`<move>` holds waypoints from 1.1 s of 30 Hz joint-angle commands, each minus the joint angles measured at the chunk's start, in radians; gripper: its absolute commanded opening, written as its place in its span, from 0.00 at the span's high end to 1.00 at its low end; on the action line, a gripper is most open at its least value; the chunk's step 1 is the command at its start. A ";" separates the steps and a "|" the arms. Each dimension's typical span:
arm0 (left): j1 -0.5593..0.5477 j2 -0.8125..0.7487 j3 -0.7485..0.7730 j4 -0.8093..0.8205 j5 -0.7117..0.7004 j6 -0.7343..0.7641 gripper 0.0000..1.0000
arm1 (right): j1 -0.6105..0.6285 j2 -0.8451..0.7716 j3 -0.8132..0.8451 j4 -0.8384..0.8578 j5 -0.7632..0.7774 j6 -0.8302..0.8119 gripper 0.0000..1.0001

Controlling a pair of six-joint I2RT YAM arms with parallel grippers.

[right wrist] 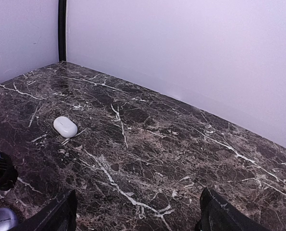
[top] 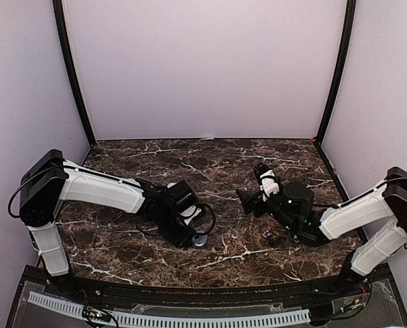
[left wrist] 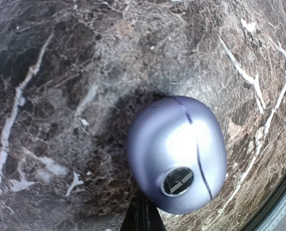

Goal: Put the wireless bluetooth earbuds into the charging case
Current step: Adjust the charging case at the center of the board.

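**Purple case shut near the front edge, right fingers spread**

The lilac-grey charging case [left wrist: 176,154] lies near the middle of the near edge of the marble worktop [top: 121,253]. Its lid seam is closed and 1 round dark emblem faces up. The left gripper [top: 191,236] is right at it; its fingers are shut. A dark speck [top: 267,236] lies toward the right edge, too small to identify. The right gripper [right wrist: 138,195] is spread wide, holding nothing. Farther toward the back-left corner lies 1 white case [right wrist: 65,126], closed.
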 commanded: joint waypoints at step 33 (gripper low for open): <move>0.038 -0.265 -0.151 0.166 0.097 -0.028 0.57 | 0.010 -0.006 0.012 0.027 -0.015 -0.013 0.12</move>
